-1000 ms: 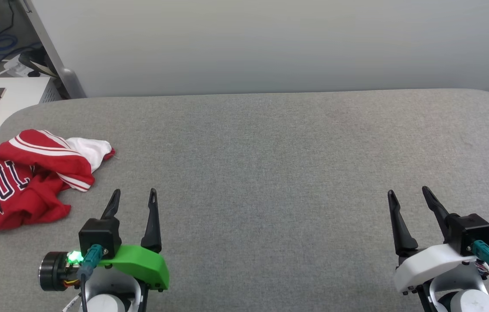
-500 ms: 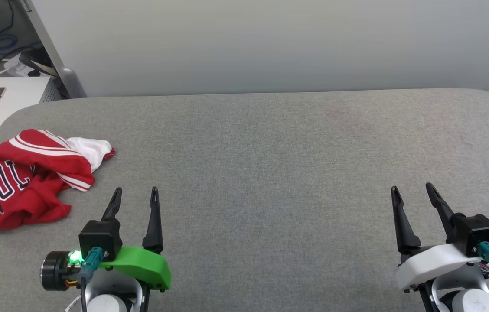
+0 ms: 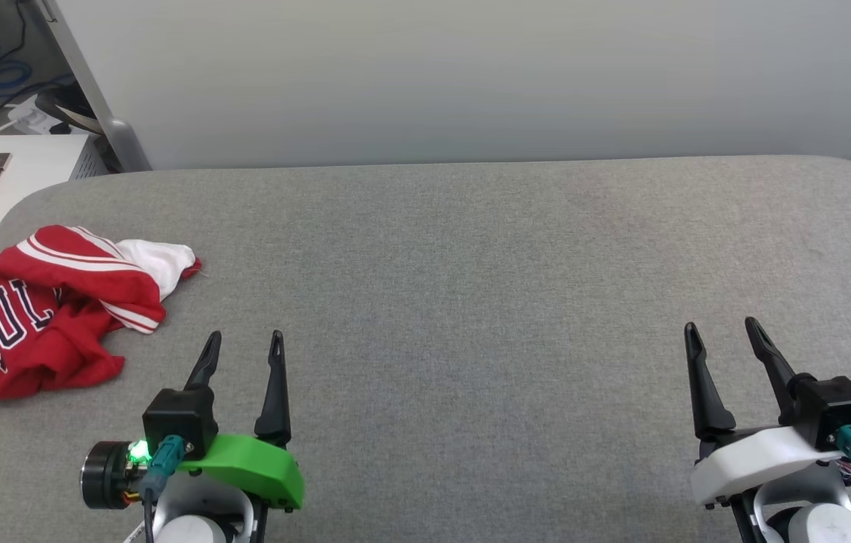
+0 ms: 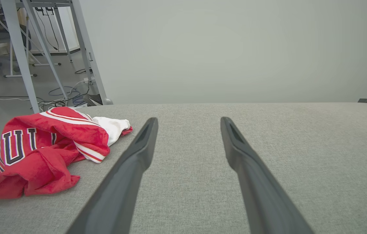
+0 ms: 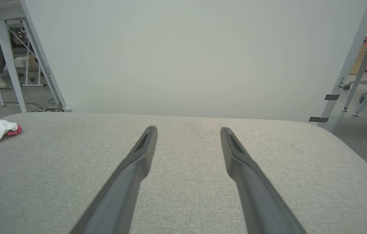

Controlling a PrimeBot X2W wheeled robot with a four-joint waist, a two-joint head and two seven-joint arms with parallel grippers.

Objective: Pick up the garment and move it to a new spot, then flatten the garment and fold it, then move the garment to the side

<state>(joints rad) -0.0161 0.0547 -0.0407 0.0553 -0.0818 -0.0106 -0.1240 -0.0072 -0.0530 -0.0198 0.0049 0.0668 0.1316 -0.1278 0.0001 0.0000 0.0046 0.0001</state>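
Left end effector [image 3: 244,335] and right end effector [image 3: 720,324] both stand wide apart and empty, so the pickup is not yet begun, and the crumpled red jersey T-shirt [image 3: 56,309] near the grey worktop [image 3: 471,264]'s left edge probably calls for a leftward reach.

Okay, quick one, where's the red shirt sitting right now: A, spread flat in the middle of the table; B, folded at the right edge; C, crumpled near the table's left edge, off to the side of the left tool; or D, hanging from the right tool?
C: the garment lies in a crumpled heap by the left edge of the grey table, to the left of the open left tool, which is not touching it.
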